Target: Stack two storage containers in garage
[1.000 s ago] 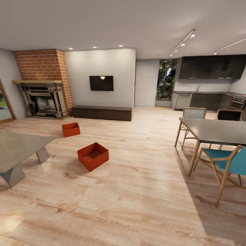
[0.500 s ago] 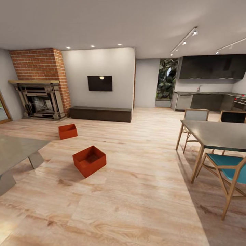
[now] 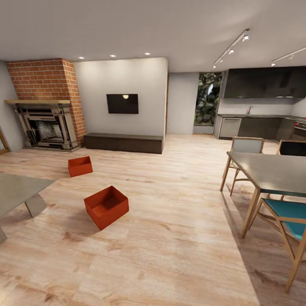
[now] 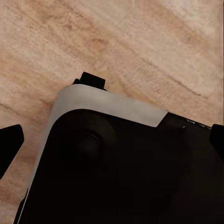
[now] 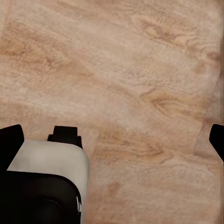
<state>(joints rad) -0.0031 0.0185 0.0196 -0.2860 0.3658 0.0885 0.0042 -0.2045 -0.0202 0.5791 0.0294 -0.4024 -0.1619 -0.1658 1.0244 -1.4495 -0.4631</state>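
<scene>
**Still in the living room, both boxes on the planks**

Well, I count two storage containers: the nearer container [image 3: 106, 207] sits skewed on the wood floor [image 3: 178, 238], the farther container [image 3: 80, 165] well apart, toward the brick fireplace [image 3: 44, 106]. They look rigid, light and smooth-walled, likely slippery, so I'd pinch a top rim. My left hand [image 4: 112, 140] and right hand [image 5: 112, 135] each show fingertips spread wide, holding nothing.
</scene>
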